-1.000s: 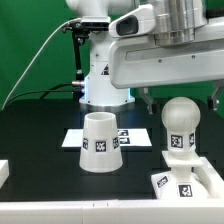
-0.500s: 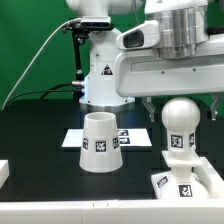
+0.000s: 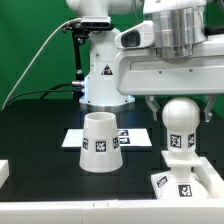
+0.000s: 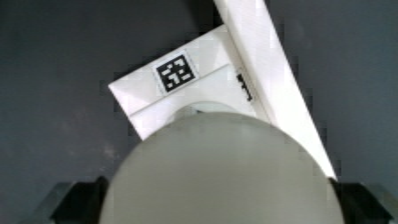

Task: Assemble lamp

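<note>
The ball-headed bulb point(image 3: 180, 125) stands upright at the exterior view's right, on or just behind the squarish base block point(image 3: 172, 184). My gripper point(image 3: 181, 108) has closed on the bulb, one finger on each side of its round head. In the wrist view the bulb's head point(image 4: 214, 165) fills the lower part, with my dark fingers point(image 4: 71, 203) at its two sides. The tagged white base point(image 4: 175, 75) lies beyond it. The truncated-cone shade point(image 3: 100, 143) stands wide end down in the middle, apart from the gripper.
The marker board point(image 3: 137, 136) lies flat behind the shade. The big white robot pedestal point(image 3: 103, 75) stands at the back. A white bar point(image 4: 263, 55) runs beside the base. A white block end point(image 3: 3, 172) shows at the left edge.
My gripper has moved slightly down, so that its fingers now flank the bulb's head. The lamp parts have not moved.
</note>
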